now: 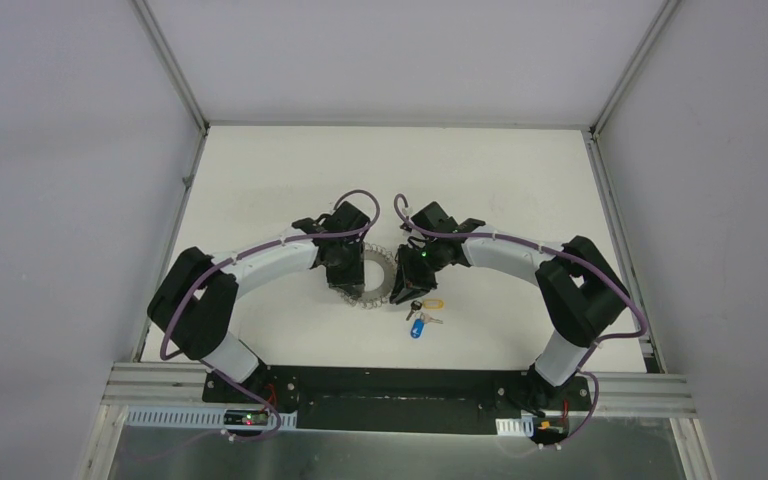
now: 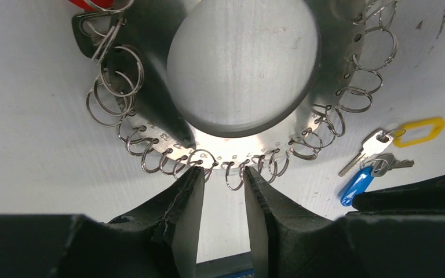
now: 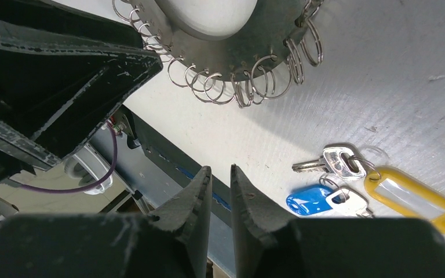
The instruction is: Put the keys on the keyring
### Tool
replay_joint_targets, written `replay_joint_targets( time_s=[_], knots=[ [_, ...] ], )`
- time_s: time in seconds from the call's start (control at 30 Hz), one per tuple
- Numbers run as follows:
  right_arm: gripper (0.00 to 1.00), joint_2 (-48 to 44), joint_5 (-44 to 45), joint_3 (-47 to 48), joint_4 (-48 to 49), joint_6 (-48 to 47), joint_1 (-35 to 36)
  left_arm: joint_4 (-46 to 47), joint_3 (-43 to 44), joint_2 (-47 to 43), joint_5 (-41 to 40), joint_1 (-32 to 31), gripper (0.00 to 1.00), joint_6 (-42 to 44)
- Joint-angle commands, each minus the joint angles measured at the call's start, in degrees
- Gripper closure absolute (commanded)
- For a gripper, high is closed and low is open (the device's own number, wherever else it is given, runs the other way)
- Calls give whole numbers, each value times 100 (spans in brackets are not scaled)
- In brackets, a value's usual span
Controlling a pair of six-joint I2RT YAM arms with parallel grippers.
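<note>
Keys [image 2: 378, 157] loose on table [image 2: 29, 145], keyrings [image 2: 132, 69] hung round metal disc [image 2: 153, 75]

I see two small silver keys lying flat on the bench [image 2: 35, 145], close together. One is the key with the yellow tag [image 2: 375, 143] and one is the key with the blue tag [image 2: 356, 185]. They lie near the keyrings [image 2: 232, 174] but apart from them; these are little silver wire loops hanging all around the edge of a round metal plate [image 2: 336, 75].
</note>
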Motion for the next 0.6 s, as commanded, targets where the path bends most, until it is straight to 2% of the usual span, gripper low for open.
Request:
replay_joint_targets(
  time_s=[0.0,0.37,0.57],
  knots=[
    [79,-24,-44,180,-31,-94,22,57,222,-28,211,-111,68,70],
    [79,-61,49,268,-165,-199,66,175,72,-120,351,-277,72,-30],
    [79,-21,570,613,-603,-573,435,240,-1,-306,344,-325,73,-246]
  ],
)
